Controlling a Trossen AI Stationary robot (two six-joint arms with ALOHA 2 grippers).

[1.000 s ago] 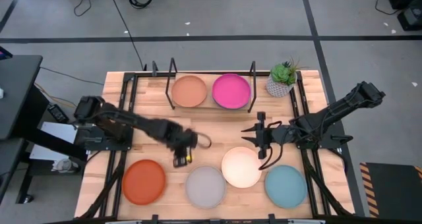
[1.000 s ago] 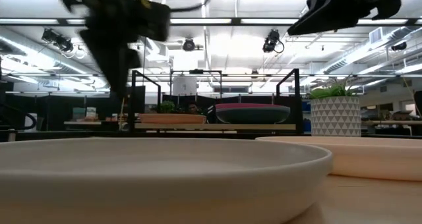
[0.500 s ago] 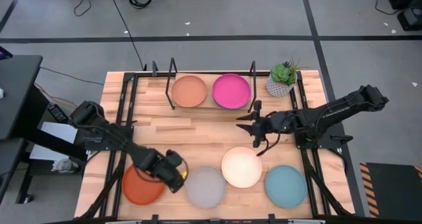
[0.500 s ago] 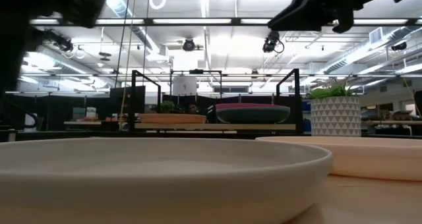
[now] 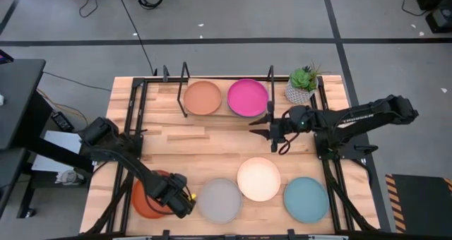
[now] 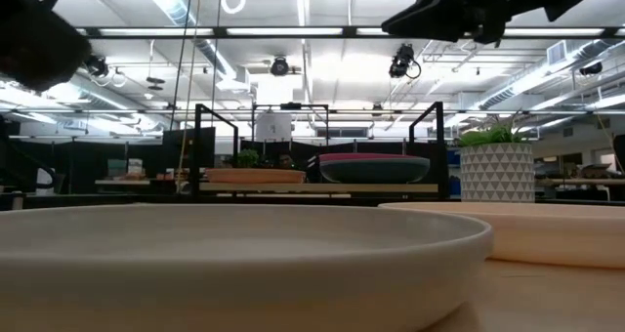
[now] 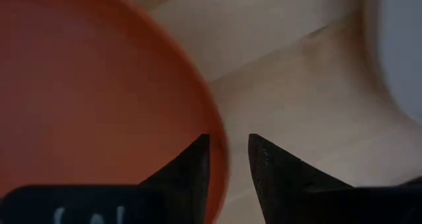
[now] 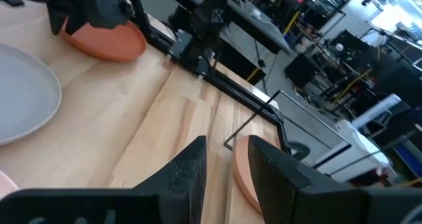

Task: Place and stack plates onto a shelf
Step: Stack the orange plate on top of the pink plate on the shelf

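An orange plate (image 5: 148,194) lies flat on the tabletop at the near left. My left gripper (image 5: 178,200) is low over its right rim, slightly open. One finger (image 7: 191,165) stands over the plate (image 7: 92,99), the other (image 7: 270,168) outside the rim, and I see no touch. The shelf (image 5: 226,115) at the far side holds a tan plate (image 5: 203,97) and a pink plate (image 5: 248,97). My right gripper (image 5: 261,130) hovers empty near the shelf's right upright with a narrow gap between its fingers (image 8: 221,151).
A grey plate (image 5: 220,200), a cream plate (image 5: 259,178) and a teal-blue plate (image 5: 306,199) lie in a row along the near edge. A potted plant (image 5: 302,85) stands at the far right beside the shelf. Bare wood lies between the shelf and the plate row.
My left gripper has swung from the table's middle toward the near left and down to the orange plate's right rim. My right gripper has moved from over the cream plate toward the far edge, up to the shelf's right upright. The plates have stayed in place.
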